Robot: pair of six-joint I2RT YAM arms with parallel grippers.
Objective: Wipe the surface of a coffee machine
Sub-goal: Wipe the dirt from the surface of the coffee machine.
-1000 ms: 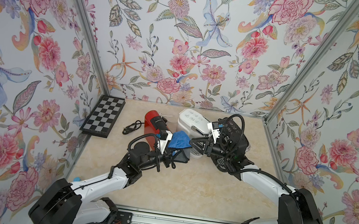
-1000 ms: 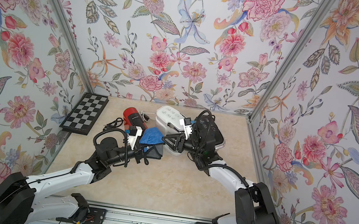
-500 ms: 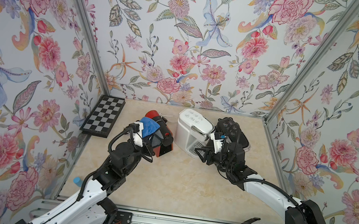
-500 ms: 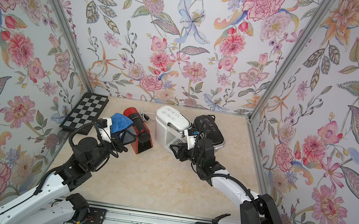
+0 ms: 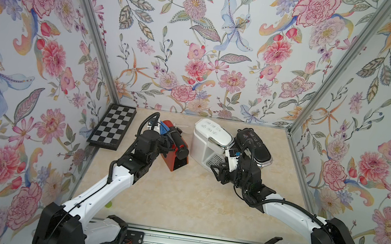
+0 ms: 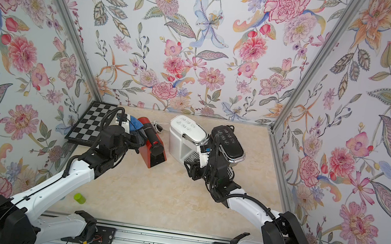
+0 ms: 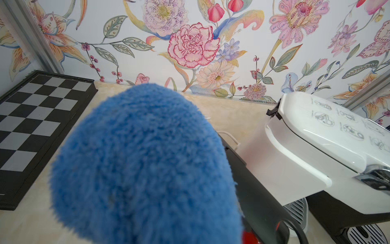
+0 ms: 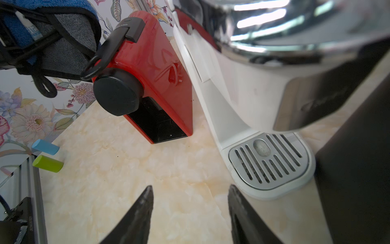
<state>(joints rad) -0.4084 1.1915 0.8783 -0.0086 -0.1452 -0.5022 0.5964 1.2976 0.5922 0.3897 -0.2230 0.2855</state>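
Currently gripping blue cloth tight in left gripper, over rear top of red coffee machine near counter's back edge, left of middle. Holding right gripper parted and empty, just before white coffee machine's drip tray.

The left gripper, clamped on a blue cloth, is at the rear top of the red machine, which stands on the table. Just beside it stands a white machine, then a black machine. The right gripper hangs low before the white machine's base. A chessboard lies by the left wall, and a green cylinder near the front edge.
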